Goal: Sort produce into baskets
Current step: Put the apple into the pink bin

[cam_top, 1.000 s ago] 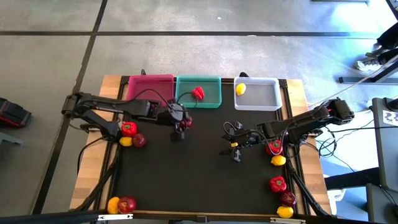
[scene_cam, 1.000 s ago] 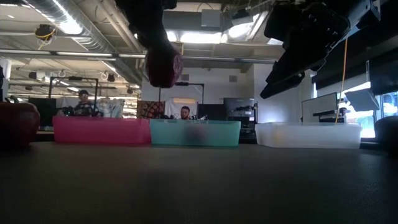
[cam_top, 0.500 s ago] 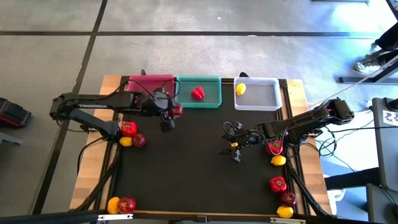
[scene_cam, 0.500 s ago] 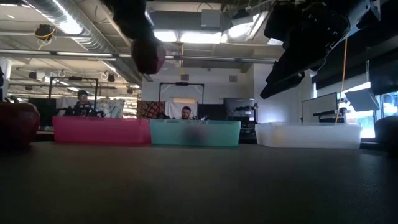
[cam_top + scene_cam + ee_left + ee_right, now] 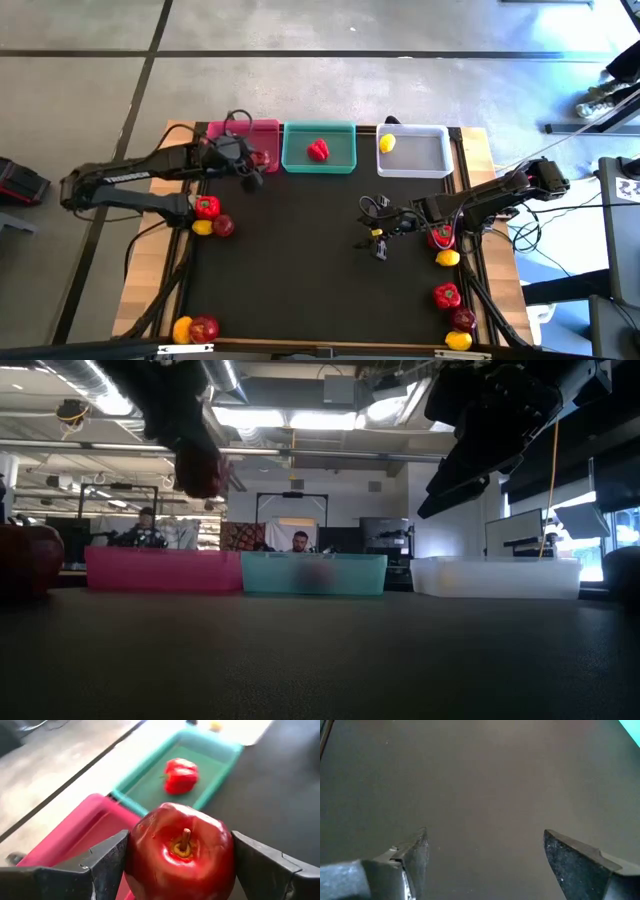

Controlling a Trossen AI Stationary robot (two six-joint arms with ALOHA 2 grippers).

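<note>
From above, the left hand [image 5: 255, 163] hangs over the shallow pink plastic basket [image 5: 262, 131], clamped on a glossy dark red apple [image 5: 262, 160]; I'd say the drop comes next, needing only a release. The right hand [image 5: 378, 240] waits spread wide over the black tabletop [image 5: 310, 270]. The left wrist view shows the apple's stem pointing at the camera, its axis lying along the fingers.

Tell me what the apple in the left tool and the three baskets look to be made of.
Apple: glossy, evenly dark red with sharp highlights; real or plastic, I cannot tell. Pink basket, teal basket and white basket: thin, slightly see-through walls, so probably moulded plastic.
</note>
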